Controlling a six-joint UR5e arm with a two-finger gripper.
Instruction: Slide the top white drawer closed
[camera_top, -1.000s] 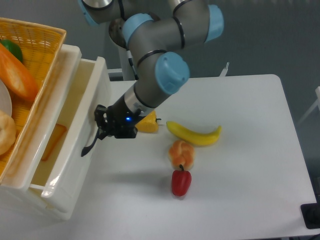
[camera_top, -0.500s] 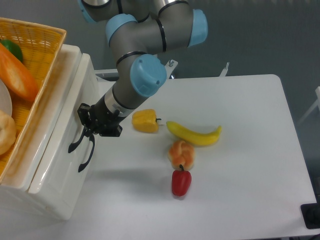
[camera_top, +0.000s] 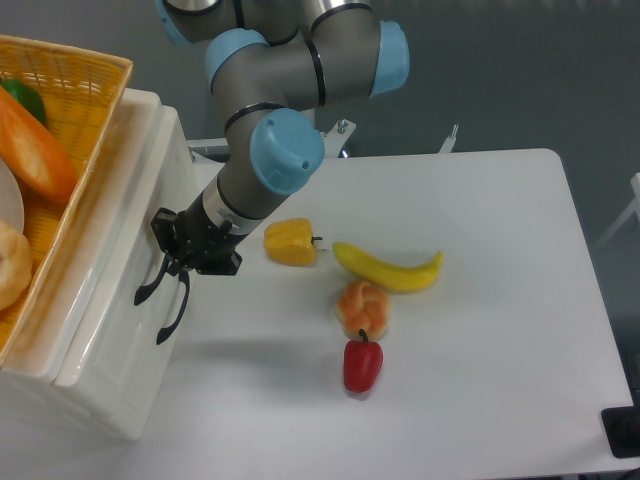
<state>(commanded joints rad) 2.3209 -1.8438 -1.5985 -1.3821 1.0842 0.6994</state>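
The top white drawer (camera_top: 128, 215) sits pushed in, its glossy front level with the cabinet face. Its curved black handle (camera_top: 150, 287) shows just below my gripper (camera_top: 166, 243). My gripper's dark fingers look shut, with the tips pressed against the drawer front above the handle and nothing held between them. A second black handle (camera_top: 172, 316), on the lower drawer front, lies right beside the first. The drawer's inside is hidden.
A yellow wicker basket (camera_top: 80, 75) with food stands on the cabinet top. On the white table lie a yellow pepper (camera_top: 289, 242), a banana (camera_top: 390, 270), an orange pastry (camera_top: 362, 306) and a red pepper (camera_top: 362, 364).
The drawer slid left from partly open to shut into the cabinet, with my gripper following it. In the last half second the arm only shifted slightly left.
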